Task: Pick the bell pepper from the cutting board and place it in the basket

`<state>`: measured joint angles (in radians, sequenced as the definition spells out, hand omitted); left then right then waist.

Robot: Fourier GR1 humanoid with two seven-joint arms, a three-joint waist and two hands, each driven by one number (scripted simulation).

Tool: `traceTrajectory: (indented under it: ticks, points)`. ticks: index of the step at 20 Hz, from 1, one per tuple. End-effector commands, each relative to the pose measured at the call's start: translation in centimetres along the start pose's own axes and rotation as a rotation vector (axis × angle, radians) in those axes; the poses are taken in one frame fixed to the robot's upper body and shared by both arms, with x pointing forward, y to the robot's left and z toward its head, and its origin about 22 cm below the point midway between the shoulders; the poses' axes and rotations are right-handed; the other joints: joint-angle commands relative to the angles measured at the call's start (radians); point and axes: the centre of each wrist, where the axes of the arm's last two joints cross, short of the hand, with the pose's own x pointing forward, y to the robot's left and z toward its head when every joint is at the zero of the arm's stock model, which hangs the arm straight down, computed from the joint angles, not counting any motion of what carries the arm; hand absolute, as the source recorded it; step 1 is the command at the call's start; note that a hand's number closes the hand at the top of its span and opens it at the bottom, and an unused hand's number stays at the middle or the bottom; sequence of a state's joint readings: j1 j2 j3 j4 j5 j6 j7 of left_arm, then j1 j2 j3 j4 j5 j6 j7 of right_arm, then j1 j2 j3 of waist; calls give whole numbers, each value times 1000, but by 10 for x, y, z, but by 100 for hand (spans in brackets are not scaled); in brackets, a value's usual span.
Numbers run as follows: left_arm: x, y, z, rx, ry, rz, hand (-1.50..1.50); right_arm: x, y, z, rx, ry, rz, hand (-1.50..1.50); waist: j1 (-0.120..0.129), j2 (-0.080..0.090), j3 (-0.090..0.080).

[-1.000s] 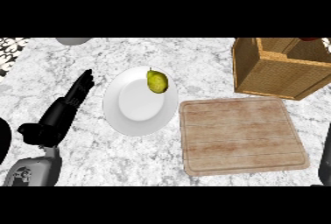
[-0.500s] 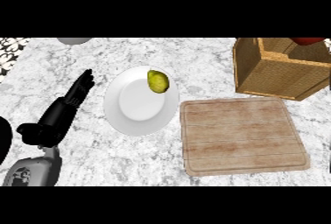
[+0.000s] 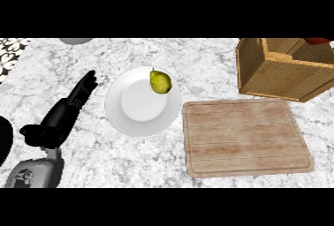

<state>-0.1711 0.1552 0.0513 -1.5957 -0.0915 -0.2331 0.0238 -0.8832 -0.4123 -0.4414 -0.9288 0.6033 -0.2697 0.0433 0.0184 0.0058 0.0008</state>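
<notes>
Left hand (image 3: 65,112) is lying left of the plate (image 3: 140,114), fingers straight, gripping nothing; cutting board (image 3: 244,137) is sitting bare near the basket (image 3: 277,75).

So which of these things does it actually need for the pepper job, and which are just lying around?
For the job:
- cutting board, nothing on it now
- basket
- red thing at the basket's top edge, perhaps the pepper

Lying about:
- white plate
- pear on the plate
- left hand, resting open beside the plate
</notes>
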Motion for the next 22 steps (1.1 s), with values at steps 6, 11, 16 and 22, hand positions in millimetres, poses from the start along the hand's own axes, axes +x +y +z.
traceTrajectory:
  ticks: [6,11,16,22]
  points:
    - [-5,-4,-10,2,-26,-2,0,-25,4,-21,-31,-33,-12,-150,9,5,0]
    - [18,10,5,19,3,-8,0,-15,-28,-36,-17,-92,-97,-150,1,-2,0]
    - [-14,7,4,3,-4,7,0,22,-33,-55,-70,-37,-266,-150,-1,1,-1]
    - [9,1,10,26,-3,0,0,-23,-77,-50,-58,121,-375,-150,-16,-8,0]
